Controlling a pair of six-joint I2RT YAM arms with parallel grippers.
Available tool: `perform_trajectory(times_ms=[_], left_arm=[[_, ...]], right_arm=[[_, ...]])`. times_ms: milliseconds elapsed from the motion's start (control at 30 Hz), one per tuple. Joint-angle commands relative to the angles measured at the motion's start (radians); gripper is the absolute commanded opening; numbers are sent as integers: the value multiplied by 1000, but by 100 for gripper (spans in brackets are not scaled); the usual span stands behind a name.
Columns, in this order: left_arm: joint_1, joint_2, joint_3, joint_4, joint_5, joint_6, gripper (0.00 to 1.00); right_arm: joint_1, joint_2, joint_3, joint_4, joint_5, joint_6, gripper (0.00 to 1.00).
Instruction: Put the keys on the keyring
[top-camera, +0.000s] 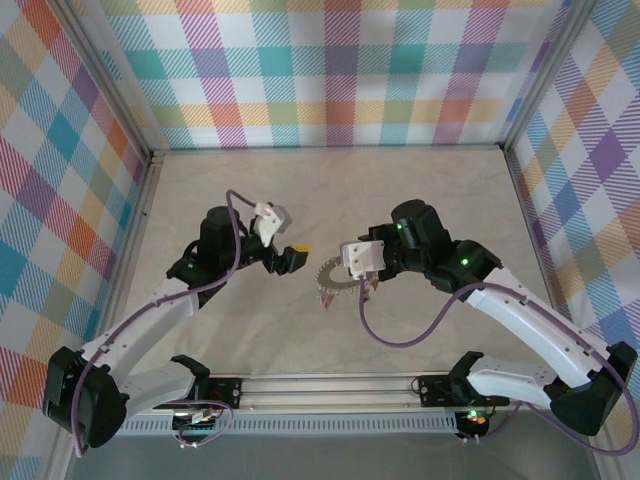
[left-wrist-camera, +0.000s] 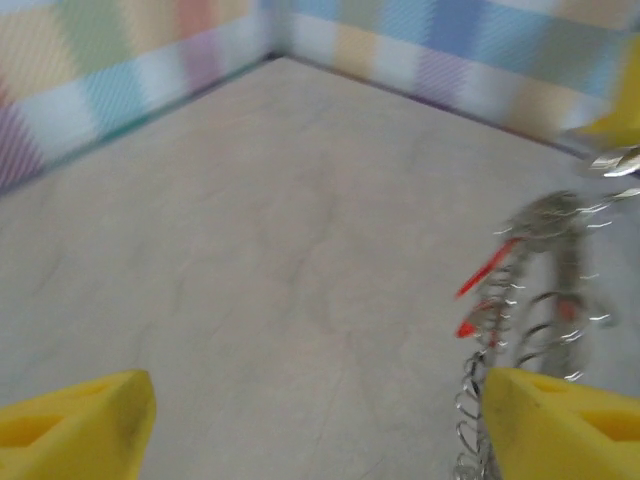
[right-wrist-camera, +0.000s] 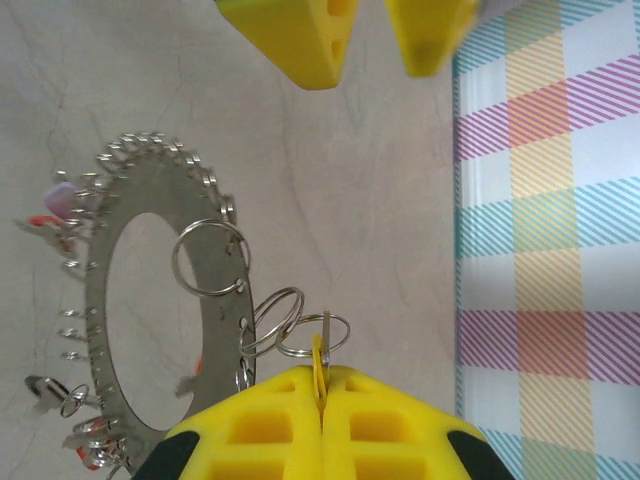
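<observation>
From above: right tool (top-camera: 352, 280) pinched shut at the rim of the keyring (top-camera: 330, 272), holding it near the middle of the desk (top-camera: 330, 190). Left tool (top-camera: 298, 254) just beside it, yellow tips spread and empty. Small reddish keys (top-camera: 325, 297) dangling from the ring's near edge.

From the left wrist: 2 yellow tips standing wide apart at the bottom corners, nothing between them. Keyring (left-wrist-camera: 545, 270) blurred on the right, close to the right-hand tip, with red keys (left-wrist-camera: 487, 268) slanting off it. Whether touching that tip, impossible to tell.

From the right wrist: right tool (right-wrist-camera: 322, 378) closed tight on a small loop (right-wrist-camera: 312, 335) at the keyring's (right-wrist-camera: 150, 190) edge, a thin yellow sliver (right-wrist-camera: 320, 352) nipped between the pads, perhaps a key head seen edge-on. More loops and keys strung round the rim. Left tool (right-wrist-camera: 365, 30) hanging open above, apart from the ring.

Judged well into the threading, with several keys already hanging on. Next move likely calling for a steady right-hand hold and a fine, square approach by the left tool to 1 small loop
</observation>
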Motion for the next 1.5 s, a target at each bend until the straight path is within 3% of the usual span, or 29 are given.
perform_trajectory(times_ms=[0, 167, 300, 433, 800, 1267, 1333, 1467], left_arm=[[-60, 34, 103, -206, 213, 330, 79], [-125, 88, 176, -321, 229, 480, 66], [-158, 108, 183, -333, 204, 521, 62], [-177, 123, 182, -308, 191, 526, 61], [-195, 146, 197, -274, 172, 527, 43], [-194, 136, 201, -226, 180, 522, 40], [-195, 137, 204, -232, 180, 522, 34], [-195, 146, 217, -258, 191, 543, 32]], right_arm=[[5, -8, -16, 62, -79, 25, 0], [5, -20, -38, 83, -137, 61, 0], [5, -21, -44, 95, -173, 89, 0], [5, -16, -46, 110, -205, 101, 0], [5, 6, -45, 128, -255, 106, 0], [5, -3, -67, 139, -277, 114, 0], [5, -7, -70, 144, -280, 117, 0], [5, -10, -74, 147, -282, 118, 0]])
